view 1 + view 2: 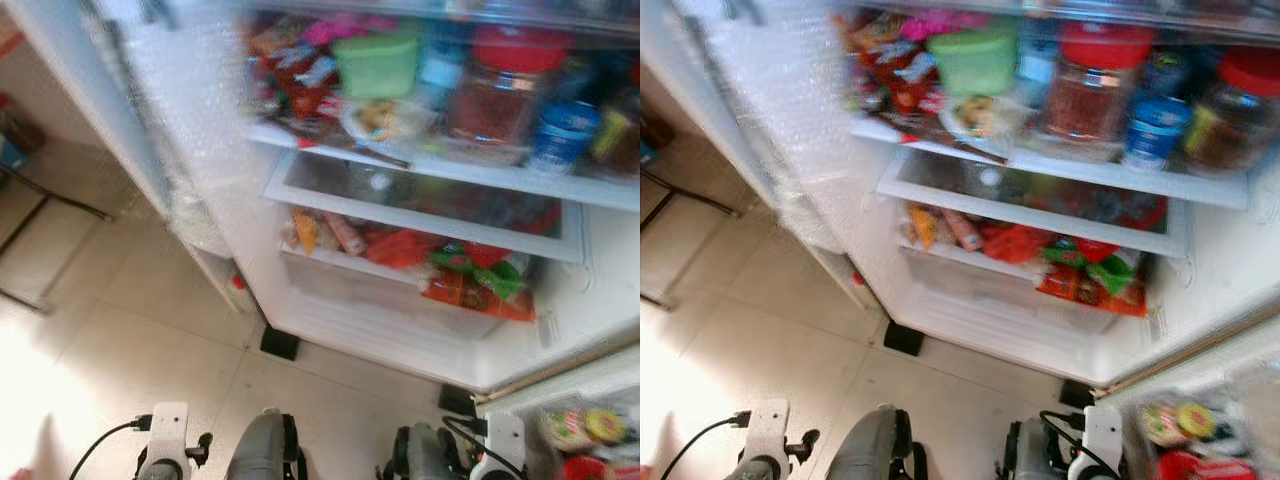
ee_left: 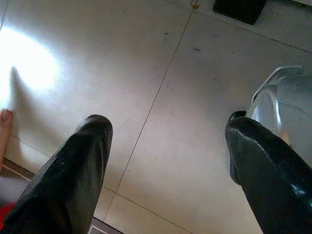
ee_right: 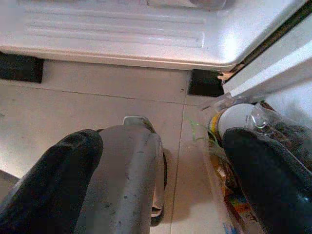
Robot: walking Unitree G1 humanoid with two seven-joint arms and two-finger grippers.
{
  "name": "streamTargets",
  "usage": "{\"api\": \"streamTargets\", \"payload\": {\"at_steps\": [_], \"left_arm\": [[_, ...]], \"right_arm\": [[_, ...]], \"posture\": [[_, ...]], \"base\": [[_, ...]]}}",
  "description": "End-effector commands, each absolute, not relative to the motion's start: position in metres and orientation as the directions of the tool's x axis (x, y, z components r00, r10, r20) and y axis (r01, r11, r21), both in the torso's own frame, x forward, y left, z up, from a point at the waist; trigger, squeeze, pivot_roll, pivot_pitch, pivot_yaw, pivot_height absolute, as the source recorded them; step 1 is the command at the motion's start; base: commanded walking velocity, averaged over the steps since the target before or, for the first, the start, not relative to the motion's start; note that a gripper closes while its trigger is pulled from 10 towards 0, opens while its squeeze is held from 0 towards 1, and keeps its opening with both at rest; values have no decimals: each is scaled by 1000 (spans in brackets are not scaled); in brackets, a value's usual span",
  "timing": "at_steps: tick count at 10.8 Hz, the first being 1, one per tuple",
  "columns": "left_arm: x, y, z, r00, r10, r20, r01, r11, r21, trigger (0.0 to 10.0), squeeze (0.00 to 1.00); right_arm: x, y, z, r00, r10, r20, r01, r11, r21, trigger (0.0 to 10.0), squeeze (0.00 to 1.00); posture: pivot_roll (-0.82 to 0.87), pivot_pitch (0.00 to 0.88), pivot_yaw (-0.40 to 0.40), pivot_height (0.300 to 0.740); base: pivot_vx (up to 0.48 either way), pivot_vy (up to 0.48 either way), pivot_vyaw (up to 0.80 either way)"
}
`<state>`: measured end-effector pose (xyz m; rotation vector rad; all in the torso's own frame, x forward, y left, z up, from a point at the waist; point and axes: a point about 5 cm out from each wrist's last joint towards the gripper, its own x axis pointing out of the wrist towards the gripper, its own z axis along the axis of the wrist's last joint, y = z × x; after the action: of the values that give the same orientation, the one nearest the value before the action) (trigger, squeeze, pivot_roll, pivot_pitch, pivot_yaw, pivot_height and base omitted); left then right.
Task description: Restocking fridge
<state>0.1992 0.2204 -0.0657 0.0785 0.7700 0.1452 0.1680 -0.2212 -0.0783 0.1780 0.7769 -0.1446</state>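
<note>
The fridge [image 1: 400, 345] stands open in front of me, and the picture is blurred. Its upper shelf [image 1: 440, 168] carries a green tub [image 1: 375, 62], a red-lidded jar [image 1: 505, 90], a blue cup [image 1: 562, 135] and snack packets [image 1: 300, 80]. Below a glass shelf, the drawer [image 1: 380, 290] holds red and green bags of produce. Both arms hang low by my legs. My left gripper [image 2: 165, 131] is open over bare floor tiles. My right gripper [image 3: 161, 146] is open too, with my silver leg [image 3: 129, 180] behind the gap and nothing held.
The left door [image 1: 170, 120], lined with bubble wrap, swings out over the tiled floor [image 1: 130, 340]. The right door's bin [image 1: 590, 430] with jars and packets sits close to my right arm. A person's bare foot [image 2: 5, 126] is at the floor's edge. Black fridge feet [image 3: 204, 83] rest on the tiles.
</note>
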Motion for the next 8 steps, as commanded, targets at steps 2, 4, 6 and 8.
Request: {"api": "streamTargets", "payload": {"at_steps": [2, 4, 6, 8], "left_arm": [[183, 230, -73, 660, 191, -726, -116, 981, 153, 10000, 0], [183, 231, -73, 658, 190, -729, -115, 982, 152, 10000, 0], [183, 231, -73, 655, 185, -732, -112, 983, 148, 10000, 0], [183, 231, -73, 654, 180, -735, -107, 984, 146, 10000, 0]], "right_arm": [[148, -203, -92, 641, -9, -768, 181, 974, 139, 10000, 0], [148, -203, -92, 641, -9, -767, 184, 973, 142, 10000, 0], [148, -202, -92, 640, -13, -768, 186, 973, 139, 10000, 0], [148, -202, -92, 639, -17, -769, 189, 972, 136, 10000, 0]], "posture": [[78, 218, 98, 650], [78, 209, 100, 650], [77, 197, 104, 650], [78, 191, 107, 650]], "base": [[0, 472, 0], [0, 472, 0], [0, 472, 0], [0, 472, 0]]}}
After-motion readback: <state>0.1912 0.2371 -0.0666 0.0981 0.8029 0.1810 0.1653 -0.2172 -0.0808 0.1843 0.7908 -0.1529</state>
